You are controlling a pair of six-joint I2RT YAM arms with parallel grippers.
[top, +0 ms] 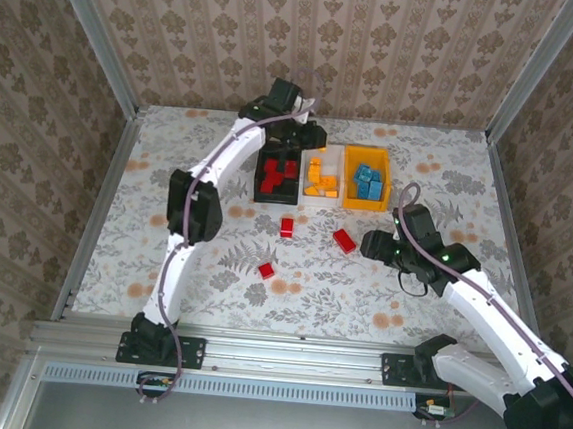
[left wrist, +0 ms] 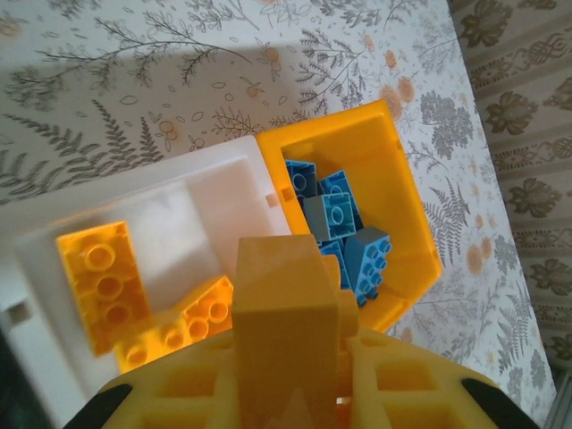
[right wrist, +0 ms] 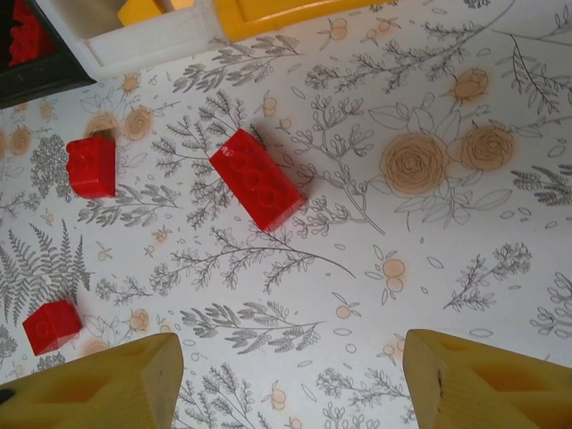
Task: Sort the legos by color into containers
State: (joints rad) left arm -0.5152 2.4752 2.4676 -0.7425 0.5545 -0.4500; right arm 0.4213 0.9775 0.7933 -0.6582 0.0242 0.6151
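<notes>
The three bins are sitting in a row, touching side to side, at the far middle of the table (top: 171, 154). The black bin (top: 262, 184) on the left is holding red bricks (top: 276, 173), the white bin (top: 304, 201) in the middle is holding orange bricks (top: 320, 182), and the yellow bin (top: 349, 180) on the right is holding blue bricks (top: 368, 181).

Three loose red bricks are lying on the flowered cloth, nearer than the bins. One brick (top: 286, 227) is lying just near the black and white bins. A longer brick (top: 344, 241) is lying to its right, at a slant. A third brick (top: 267, 270) is lying nearer and further left, apart from the other two.

The left arm is reaching far across the table, and the left gripper (left wrist: 284, 286) is hanging above the white bin, close to its shared wall with the black bin. Its yellow fingers are the same colour as the orange bricks and are crowding the wrist view, but it is pinching a brick.

The right gripper (right wrist: 288, 357) is hovering low over the cloth just right of the longer brick, with its jaws standing wide apart and nothing between them. Its fingers (right wrist: 98, 384) are not touching any brick.
</notes>
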